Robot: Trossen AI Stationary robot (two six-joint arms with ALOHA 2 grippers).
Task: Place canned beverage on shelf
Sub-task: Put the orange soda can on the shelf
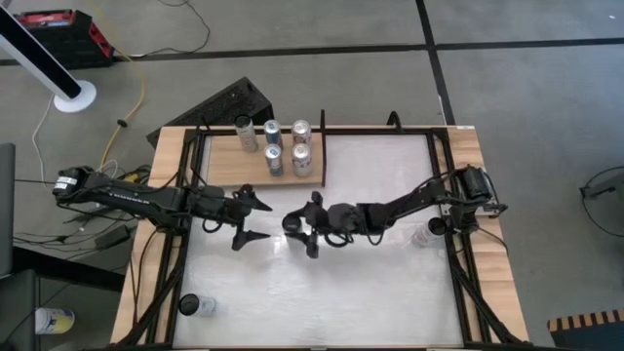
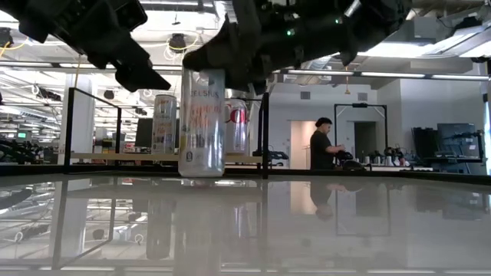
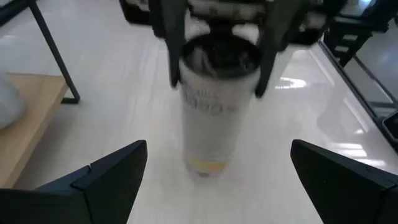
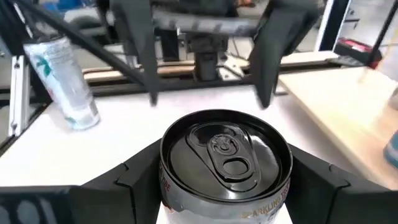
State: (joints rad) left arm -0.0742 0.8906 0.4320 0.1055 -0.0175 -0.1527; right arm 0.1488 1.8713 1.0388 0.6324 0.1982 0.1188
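The right hand (image 1: 300, 231) is positioned near the middle of the white counter (image 1: 370, 283), with its fingers closed on the upper part of a tall slim beverage can (image 2: 202, 123). The can stands upright, and its base rests on the counter surface in the low view. In the right wrist view the can's dark lid (image 4: 225, 154) with pull tab sits directly between the two fingers. The left hand (image 1: 255, 220) faces the can from the opposite side, just beside it but not touching, with its fingers spread wide apart. The shelf (image 1: 226, 164), a light-brown wood-grain panel with black rails, lies at the far edge of the counter and carries five upright cans (image 1: 289, 145) grouped toward its right end. Another can (image 1: 207, 306) stands near the counter's front-left corner, and what appears to be one more (image 1: 423, 235) stands beside the right arm. A person (image 2: 319, 145) stands in the room behind the counter.
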